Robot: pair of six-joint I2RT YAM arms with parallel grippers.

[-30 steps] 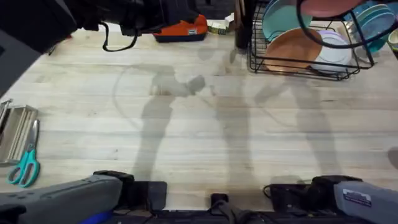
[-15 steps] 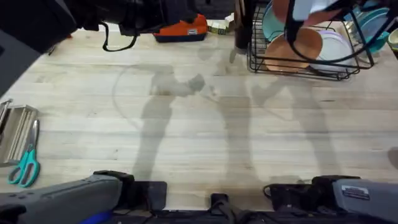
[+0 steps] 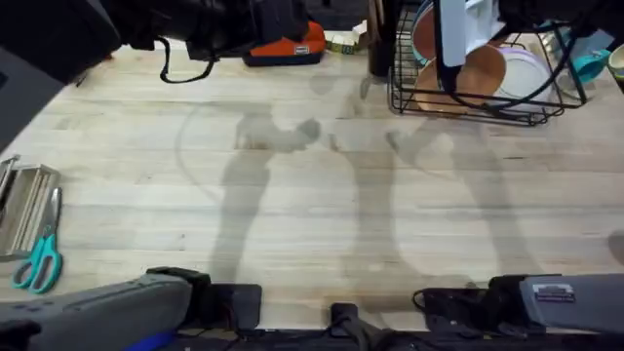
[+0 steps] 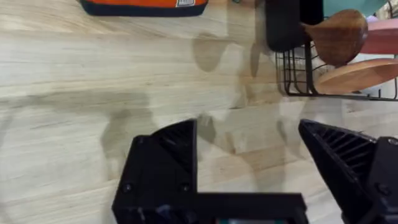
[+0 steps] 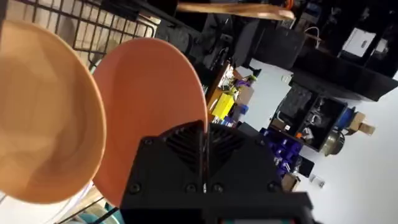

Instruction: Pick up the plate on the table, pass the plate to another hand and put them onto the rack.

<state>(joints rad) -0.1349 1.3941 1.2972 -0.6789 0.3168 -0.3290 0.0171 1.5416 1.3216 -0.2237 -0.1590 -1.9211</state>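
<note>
My right gripper point(image 5: 203, 142) is shut on the rim of the pale-pink plate point(image 5: 155, 106) and holds it on edge. The plate hangs beside the orange-tan plate point(image 5: 43, 118), over the wires of the rack point(image 5: 93, 25). From overhead, the pink plate point(image 3: 422, 34) shows as a thin arc at the left end of the rack point(image 3: 468, 102), under the blurred right arm point(image 3: 466, 24). My left gripper point(image 4: 249, 158) is open above the bare table point(image 4: 74, 87), with nothing between its fingers. The left arm point(image 3: 224, 24) is dark at the far left.
The rack also holds a pale lavender plate point(image 3: 526, 78) and teal plates point(image 3: 585, 39). An orange-and-navy pouch point(image 3: 285, 47) lies at the table's far edge. Teal scissors point(image 3: 39, 263) and a metal piece point(image 3: 24, 205) lie at the left edge. A dark post point(image 3: 380, 39) stands left of the rack.
The right arm has swung the pink plate from flat and high over the rack's middle to on edge at the rack's left end. The left arm has stayed put.
</note>
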